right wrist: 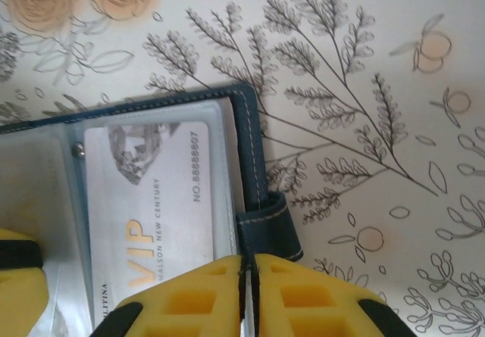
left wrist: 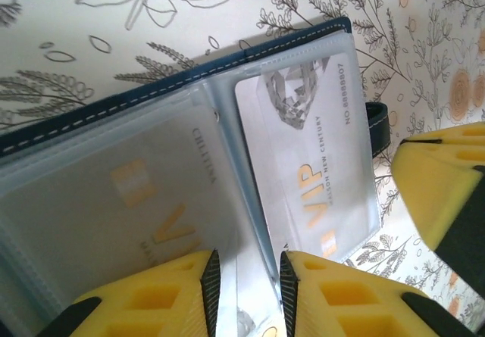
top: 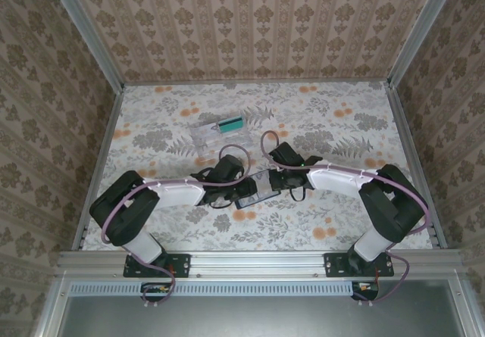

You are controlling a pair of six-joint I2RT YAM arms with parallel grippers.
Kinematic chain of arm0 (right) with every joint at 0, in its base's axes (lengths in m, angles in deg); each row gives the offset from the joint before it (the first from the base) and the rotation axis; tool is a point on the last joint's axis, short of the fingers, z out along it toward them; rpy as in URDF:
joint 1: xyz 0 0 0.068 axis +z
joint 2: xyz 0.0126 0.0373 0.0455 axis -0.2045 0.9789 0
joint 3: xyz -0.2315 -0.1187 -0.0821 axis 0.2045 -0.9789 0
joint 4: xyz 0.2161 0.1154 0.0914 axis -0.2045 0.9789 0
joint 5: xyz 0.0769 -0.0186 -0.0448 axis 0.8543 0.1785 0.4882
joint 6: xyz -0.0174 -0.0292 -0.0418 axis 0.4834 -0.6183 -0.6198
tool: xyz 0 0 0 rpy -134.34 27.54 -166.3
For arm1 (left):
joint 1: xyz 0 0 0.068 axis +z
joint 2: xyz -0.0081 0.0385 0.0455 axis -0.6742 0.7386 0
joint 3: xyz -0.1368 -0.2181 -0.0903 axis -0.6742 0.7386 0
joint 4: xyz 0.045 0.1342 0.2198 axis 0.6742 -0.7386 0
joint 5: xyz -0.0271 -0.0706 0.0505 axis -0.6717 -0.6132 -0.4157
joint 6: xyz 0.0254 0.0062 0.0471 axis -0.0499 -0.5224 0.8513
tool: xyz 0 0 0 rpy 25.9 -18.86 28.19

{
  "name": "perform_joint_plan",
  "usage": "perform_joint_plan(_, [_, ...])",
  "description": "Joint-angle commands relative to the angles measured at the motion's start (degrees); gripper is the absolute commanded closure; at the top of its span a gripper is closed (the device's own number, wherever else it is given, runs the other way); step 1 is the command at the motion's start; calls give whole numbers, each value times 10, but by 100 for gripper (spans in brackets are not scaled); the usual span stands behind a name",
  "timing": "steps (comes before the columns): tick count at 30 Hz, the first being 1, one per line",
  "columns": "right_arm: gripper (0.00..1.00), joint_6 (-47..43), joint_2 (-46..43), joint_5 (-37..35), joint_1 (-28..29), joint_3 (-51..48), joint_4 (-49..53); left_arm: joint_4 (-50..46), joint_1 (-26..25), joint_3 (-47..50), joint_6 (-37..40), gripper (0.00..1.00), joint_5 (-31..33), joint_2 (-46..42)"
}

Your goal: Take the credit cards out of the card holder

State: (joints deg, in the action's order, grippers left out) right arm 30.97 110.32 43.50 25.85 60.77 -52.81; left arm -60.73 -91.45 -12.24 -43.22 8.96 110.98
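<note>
The dark navy card holder (left wrist: pixel 174 79) lies open on the table, its clear sleeves facing up. One silver VIP credit card (left wrist: pixel 311 155) sits in the right sleeve and another (left wrist: pixel 129 201) in the left sleeve. My left gripper (left wrist: pixel 250 265) is part open over the sleeves near the fold, with nothing between its pads. My right gripper (right wrist: pixel 247 265) is shut on the card holder's (right wrist: pixel 254 140) navy edge beside the strap loop, next to the VIP card (right wrist: pixel 151 193). In the top view both grippers (top: pixel 239 189) (top: pixel 271 179) meet over the card holder (top: pixel 255 194).
A clear plastic box (top: pixel 208 134) stands further back on the table, with a teal card (top: pixel 229 123) on it. The flowered table (top: pixel 326 125) stretches to walls on the left, right and back. One yellow finger (left wrist: pixel 439 193) of the right gripper is close to the holder's strap.
</note>
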Motion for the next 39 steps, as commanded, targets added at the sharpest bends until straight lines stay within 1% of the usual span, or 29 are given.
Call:
perform_joint_plan(1, [86, -19, 3, -1, 0, 25, 17, -28, 5, 11, 15, 69, 15, -19])
perform_joint_plan(10, [87, -24, 49, 29, 1, 46, 4, -17, 5, 10, 13, 69, 9, -15])
perform_joint_plan(17, [88, -14, 76, 43, 2, 36, -8, -7, 6, 12, 10, 69, 6, -14])
perform_joint_plan(20, [89, -3, 82, 61, 5, 26, -25, -5, 6, 12, 9, 70, 6, -13])
perform_joint_plan(23, [89, 4, 84, 64, 12, 22, -30, 0, 7, 13, 5, 71, 3, -12])
perform_joint_plan(28, [89, 9, 82, 61, 18, 18, -31, 23, 10, 19, -6, 76, -2, -12])
perform_joint_plan(31, [89, 11, 79, 62, 19, 16, -33, 27, 12, 19, -9, 77, -4, -9])
perform_joint_plan(39, [90, 12, 77, 61, 20, 16, -31, -21, 13, 8, -18, 77, 3, 1])
